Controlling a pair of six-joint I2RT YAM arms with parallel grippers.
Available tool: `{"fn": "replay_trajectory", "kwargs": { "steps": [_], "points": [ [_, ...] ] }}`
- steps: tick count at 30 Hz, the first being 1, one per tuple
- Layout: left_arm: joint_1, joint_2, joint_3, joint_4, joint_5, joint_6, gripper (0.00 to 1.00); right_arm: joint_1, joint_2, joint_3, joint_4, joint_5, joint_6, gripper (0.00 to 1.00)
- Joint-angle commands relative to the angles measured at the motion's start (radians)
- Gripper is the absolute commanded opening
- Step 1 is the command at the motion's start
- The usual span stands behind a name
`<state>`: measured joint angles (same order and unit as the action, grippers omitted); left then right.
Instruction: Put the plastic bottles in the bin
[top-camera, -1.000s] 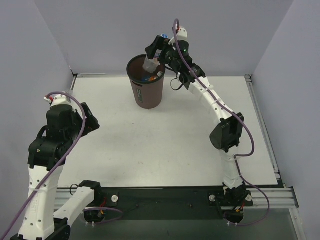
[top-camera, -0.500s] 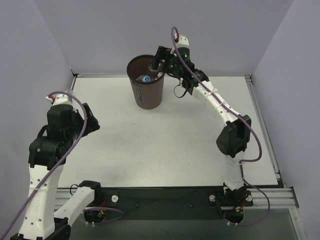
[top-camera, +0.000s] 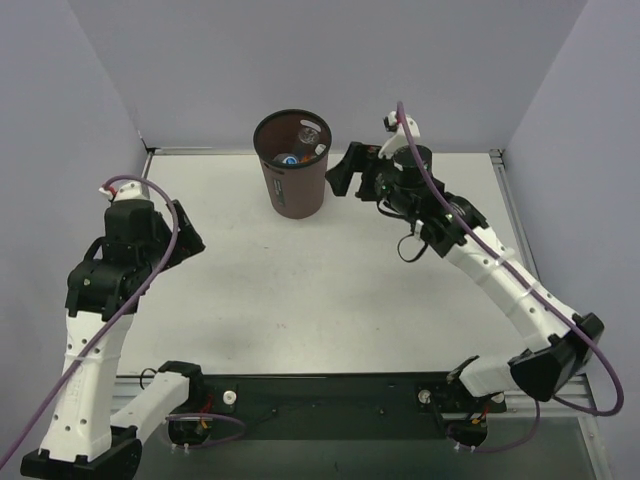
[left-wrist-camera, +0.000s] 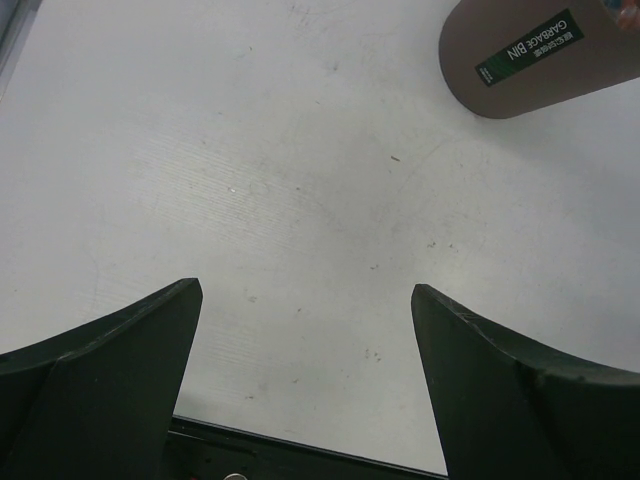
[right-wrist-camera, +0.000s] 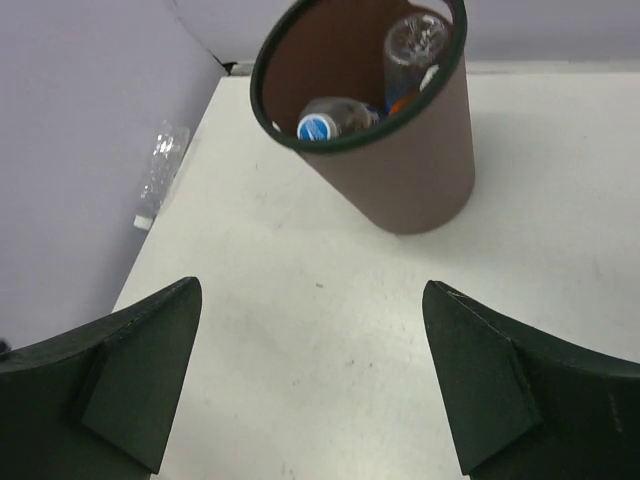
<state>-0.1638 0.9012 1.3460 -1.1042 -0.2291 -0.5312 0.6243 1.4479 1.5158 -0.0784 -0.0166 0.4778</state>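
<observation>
- The right claw (top-camera: 343, 172) is released and holds nothing, just right of the bin (top-camera: 296, 190).
- The plastic bottles (right-wrist-camera: 335, 115) lie inside the bin, far centre; I make out three, one orange.
- The left claw (left-wrist-camera: 300, 370) is spread wide, empty, over the desk (left-wrist-camera: 300, 180) at near left.
- A faint bottle shape (right-wrist-camera: 158, 170) shows by the left wall. I cannot tell whether it is real or a reflection; otherwise the task looks done.
</observation>
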Motion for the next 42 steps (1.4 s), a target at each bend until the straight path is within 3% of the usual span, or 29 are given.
{"fn": "replay_trajectory", "kwargs": {
  "steps": [1, 3, 8, 14, 18, 25, 29, 33, 37, 42],
  "points": [
    [0.004, 0.074, 0.012, 0.070, -0.022, -0.033, 0.97, 0.020, -0.189, -0.182, -0.029, -0.014, 0.019, 0.87],
    [0.009, 0.138, 0.013, 0.104, -0.030, -0.058, 0.97, 0.031, -0.239, -0.216, -0.069, -0.025, 0.021, 0.82],
    [0.041, 0.323, 0.070, 0.171, -0.038, -0.110, 0.97, 0.038, -0.328, -0.227, -0.205, -0.068, -0.005, 0.83],
    [0.098, 0.614, 0.277, 0.224, -0.168, 0.077, 0.97, 0.038, -0.396, -0.244, -0.227, -0.140, -0.111, 0.84],
    [0.187, 0.854, 0.462, 0.155, -0.251, 0.145, 0.97, 0.034, -0.434, -0.243, -0.271, -0.066, -0.174, 0.85],
    [0.214, 1.120, 0.657, 0.133, -0.386, 0.247, 0.98, 0.008, -0.497, -0.246, -0.299, -0.039, -0.228, 0.91],
    [0.216, 1.237, 0.709, 0.129, -0.449, 0.289, 0.97, -0.046, -0.478, -0.204, -0.346, -0.187, -0.278, 0.96],
    [0.213, 1.305, 0.700, 0.151, -0.516, 0.348, 0.97, -0.080, -0.417, -0.178, -0.366, -0.213, -0.272, 0.99],
    [0.218, 1.361, 0.702, 0.257, -0.562, 0.460, 0.98, -0.188, -0.348, -0.148, -0.365, -0.289, -0.197, 1.00],
    [0.239, 1.467, 0.795, 0.291, -0.585, 0.525, 0.97, -0.232, -0.239, -0.054, -0.366, -0.315, -0.197, 1.00]
  ]
}}
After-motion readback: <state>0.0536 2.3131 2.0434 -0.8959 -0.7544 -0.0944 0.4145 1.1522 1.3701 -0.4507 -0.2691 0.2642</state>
